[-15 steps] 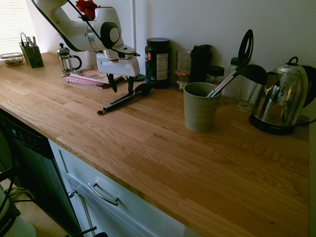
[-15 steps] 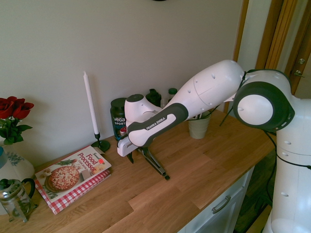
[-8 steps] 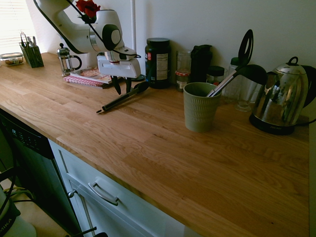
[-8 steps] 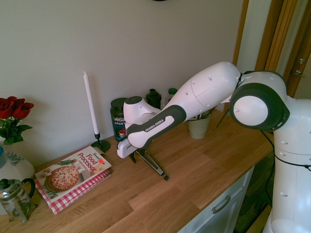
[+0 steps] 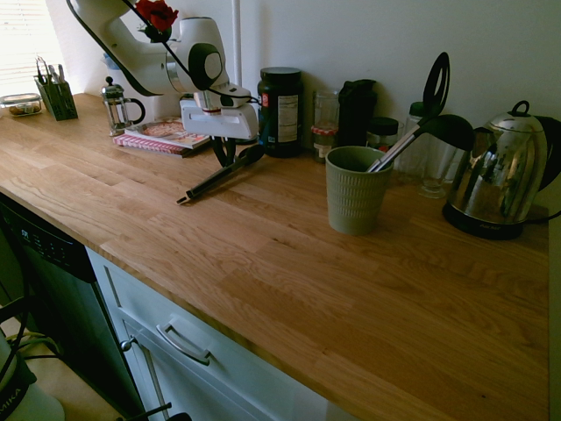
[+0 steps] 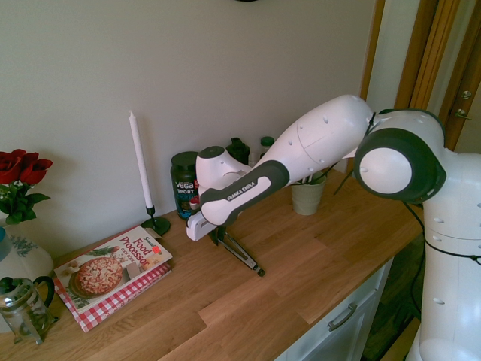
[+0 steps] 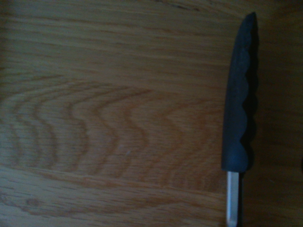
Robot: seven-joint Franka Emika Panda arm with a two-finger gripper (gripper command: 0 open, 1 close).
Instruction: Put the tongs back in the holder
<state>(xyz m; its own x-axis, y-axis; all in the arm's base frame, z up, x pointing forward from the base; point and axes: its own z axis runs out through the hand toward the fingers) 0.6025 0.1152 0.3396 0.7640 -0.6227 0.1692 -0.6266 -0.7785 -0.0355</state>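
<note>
In the first exterior view we see the tool (image 5: 230,158) low over the table (image 5: 263,263) near its back edge, its fingers straddling the tongs (image 5: 219,175) close to their tip end; we cannot tell whether they are clenched on them. The tongs lie slanted on the wood, hinge end pointing toward the front edge. The holder (image 5: 354,189) stands upright well apart along the table, a ladle (image 5: 421,132) leaning in it, a kettle (image 5: 495,175) just beside it toward the far end. Bare wood lies between tongs and holder and across the whole front half; the back edge is crowded with a dark jar (image 5: 280,110) and other containers. In the second exterior view we see the tool (image 6: 216,237) hidden under the wrist, the tongs (image 6: 240,254) reaching out from beneath it toward the front edge, a cookbook (image 6: 113,274) and a candle (image 6: 141,173) nearby, the holder (image 6: 308,197) behind the arm. In the wrist view we see one scalloped dark tip of the tongs (image 7: 239,104) over bare wood grain.
</note>
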